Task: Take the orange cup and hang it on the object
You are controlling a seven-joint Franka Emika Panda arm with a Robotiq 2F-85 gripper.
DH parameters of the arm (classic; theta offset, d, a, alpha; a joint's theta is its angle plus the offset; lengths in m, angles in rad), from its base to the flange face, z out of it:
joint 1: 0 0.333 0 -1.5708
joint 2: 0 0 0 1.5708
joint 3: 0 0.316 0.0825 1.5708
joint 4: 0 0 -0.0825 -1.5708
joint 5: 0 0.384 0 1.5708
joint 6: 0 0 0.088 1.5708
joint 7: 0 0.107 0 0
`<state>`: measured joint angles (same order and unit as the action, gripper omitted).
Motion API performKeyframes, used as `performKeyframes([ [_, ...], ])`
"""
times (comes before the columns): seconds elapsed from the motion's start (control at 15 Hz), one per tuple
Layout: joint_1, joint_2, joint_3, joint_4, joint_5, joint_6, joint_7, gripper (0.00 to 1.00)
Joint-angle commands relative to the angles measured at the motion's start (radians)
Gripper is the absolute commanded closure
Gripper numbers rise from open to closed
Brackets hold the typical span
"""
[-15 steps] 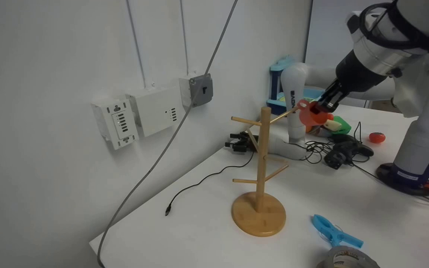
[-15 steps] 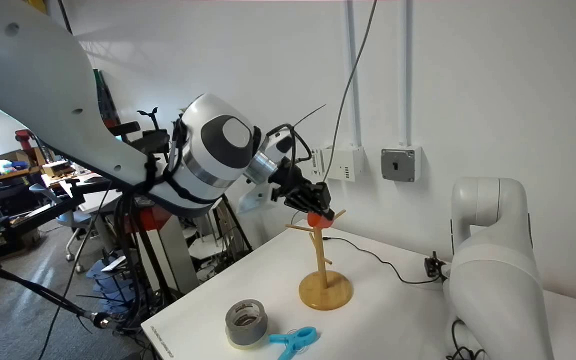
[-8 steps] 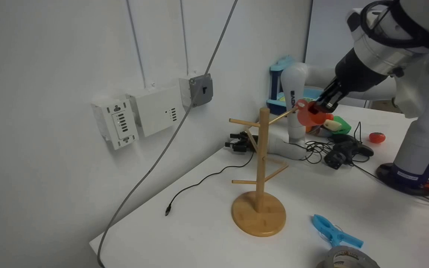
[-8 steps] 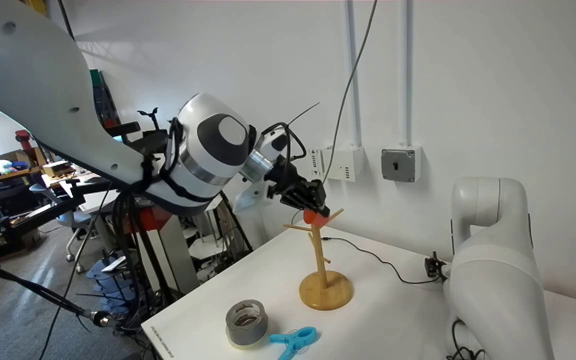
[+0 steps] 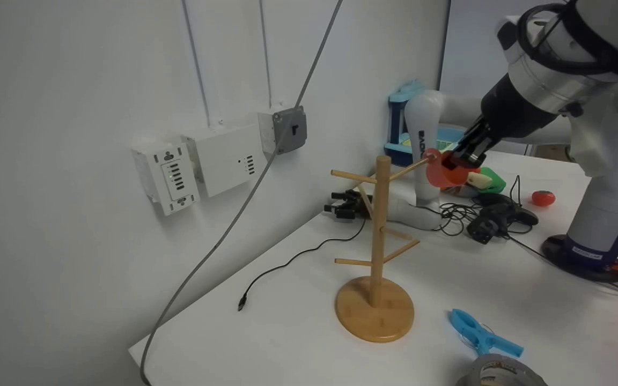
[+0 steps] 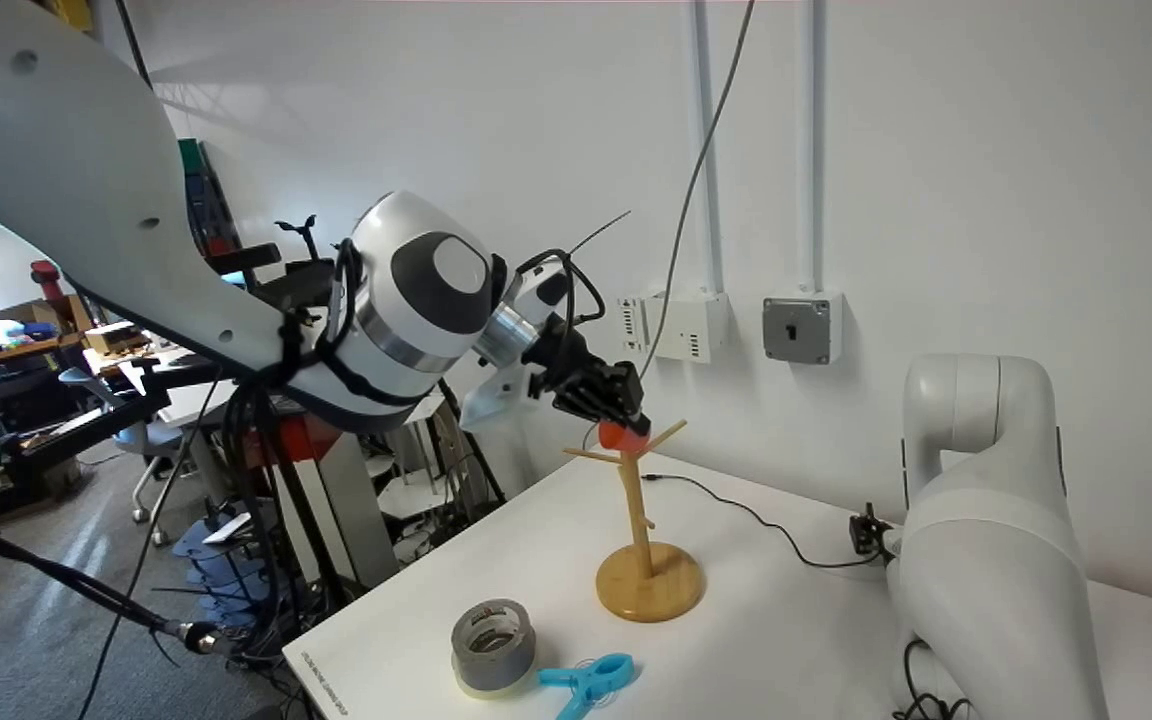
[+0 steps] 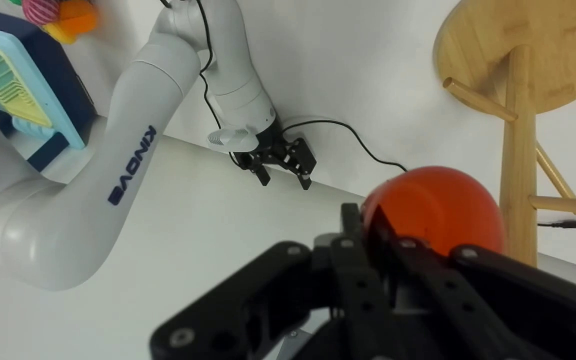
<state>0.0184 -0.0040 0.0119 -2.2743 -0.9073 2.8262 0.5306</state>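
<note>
The orange cup (image 5: 440, 174) hangs tilted in the air beside the top of the object, a wooden mug tree (image 5: 377, 236) on a round base. My gripper (image 7: 368, 222) is shut on the cup's wall, one finger inside the cup and the other outside. In an exterior view, the cup's ring handle (image 5: 431, 156) overlaps the tip of an upper peg (image 5: 410, 168); I cannot tell for certain whether the peg passes through it. The cup (image 6: 622, 437) covers part of the pole's top in an exterior view. The wrist view hides the handle.
A bright-blue plastic piece (image 5: 480, 335) and a grey tape roll (image 6: 504, 662) lie in front of the tree. Behind it stand a second white arm (image 7: 143, 115) and the wall. A black cable (image 5: 299, 254), controllers (image 5: 494, 217) and toys (image 5: 494, 182) lie farther back.
The cup and gripper have moved slightly toward the pole. The wooden tree has shifted a little on the table. The grip looks the same.
</note>
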Motion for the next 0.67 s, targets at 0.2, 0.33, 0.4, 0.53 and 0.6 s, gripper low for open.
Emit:
performKeyframes([
  [0.2,0.004,-0.021,0.004,-0.02,0.024,-0.025,0.005,0.62],
  [0.33,0.004,-0.02,0.005,-0.023,0.033,-0.028,0.002,0.46],
  [0.4,0.004,-0.02,0.005,-0.024,0.039,-0.027,-0.001,0.38],
  [0.53,0.003,-0.019,0.004,-0.027,0.053,-0.023,-0.009,0.22],
  [0.6,0.003,-0.019,0.003,-0.029,0.064,-0.021,-0.016,0.16],
])
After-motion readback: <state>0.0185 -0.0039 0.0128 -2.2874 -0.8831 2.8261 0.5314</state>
